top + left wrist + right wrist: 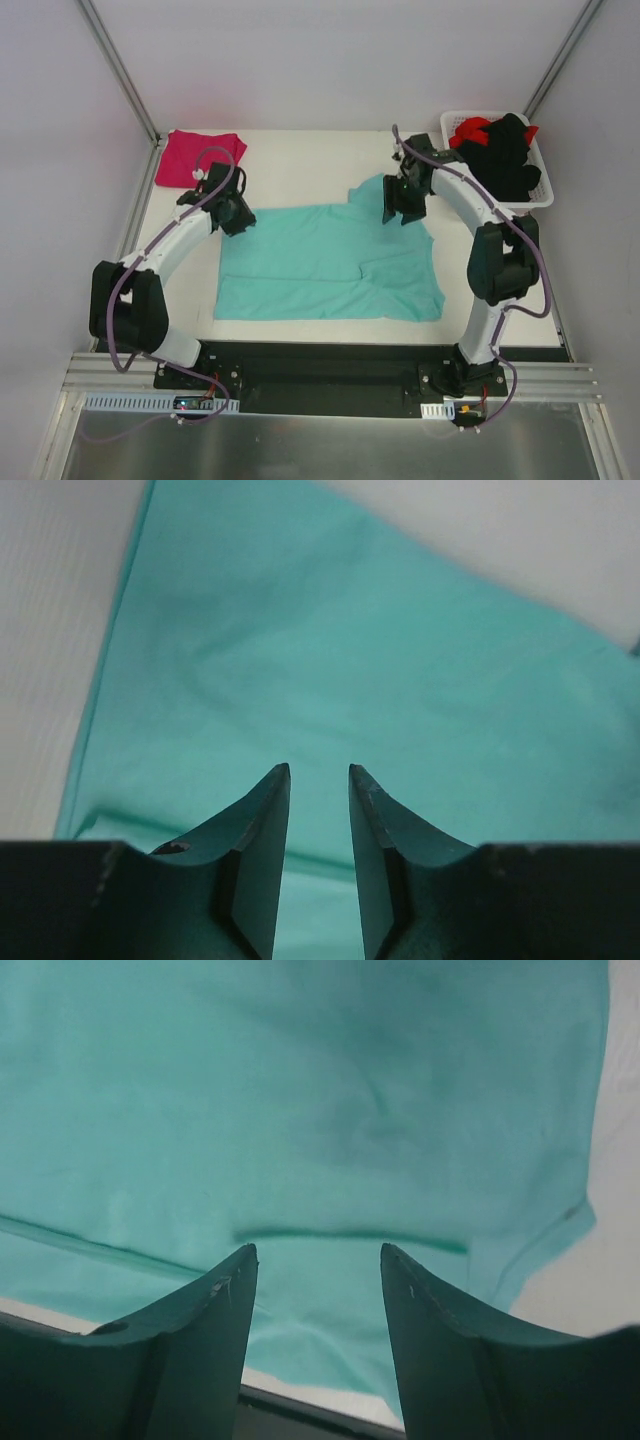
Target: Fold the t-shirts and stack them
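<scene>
The teal t-shirt (pixel 320 265) lies spread on the table (pixel 300 170), with the folded pink t-shirt (pixel 200 155) beyond its far left corner, so I judge that folding the teal one is the step in hand. The left gripper (pixel 237 215) hovers at its far left corner with jaws narrowly apart. The right gripper (pixel 398 210) is at its far right sleeve with jaws wider, both hold nothing, and next each must pinch the edge.
</scene>
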Controlling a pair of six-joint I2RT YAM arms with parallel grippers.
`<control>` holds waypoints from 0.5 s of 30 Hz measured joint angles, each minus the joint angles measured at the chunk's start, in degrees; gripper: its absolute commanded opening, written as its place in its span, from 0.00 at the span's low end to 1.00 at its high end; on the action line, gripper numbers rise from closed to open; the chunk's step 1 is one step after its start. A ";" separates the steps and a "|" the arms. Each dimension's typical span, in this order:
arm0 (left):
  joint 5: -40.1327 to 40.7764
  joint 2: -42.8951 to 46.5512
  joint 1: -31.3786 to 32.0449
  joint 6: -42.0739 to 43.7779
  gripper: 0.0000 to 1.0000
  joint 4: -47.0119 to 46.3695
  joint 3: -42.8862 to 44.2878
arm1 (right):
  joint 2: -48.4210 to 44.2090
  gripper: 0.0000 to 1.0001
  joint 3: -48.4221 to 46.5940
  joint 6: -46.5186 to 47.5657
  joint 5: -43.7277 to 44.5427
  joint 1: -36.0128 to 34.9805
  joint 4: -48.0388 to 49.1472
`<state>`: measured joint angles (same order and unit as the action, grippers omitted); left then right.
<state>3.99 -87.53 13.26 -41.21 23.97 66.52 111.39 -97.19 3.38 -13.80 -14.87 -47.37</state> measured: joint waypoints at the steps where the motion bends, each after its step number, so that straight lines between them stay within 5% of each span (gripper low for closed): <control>1: 0.48 1.84 0.42 -0.44 0.29 1.44 -2.47 | -2.12 0.57 3.30 -0.33 3.37 -1.57 -0.59; 9: 7.98 8.24 8.37 -5.07 0.28 11.98 -13.81 | -8.55 0.58 26.29 -6.62 21.22 -9.60 -3.72; 15: 13.77 13.99 10.64 -9.09 0.28 14.78 -17.09 | -16.85 0.57 30.01 -10.71 26.10 -11.89 -3.67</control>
<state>17.76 -73.54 23.90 -50.30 38.74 49.43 94.54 -67.18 -7.33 12.29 -26.76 -51.05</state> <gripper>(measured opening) 0.283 0.576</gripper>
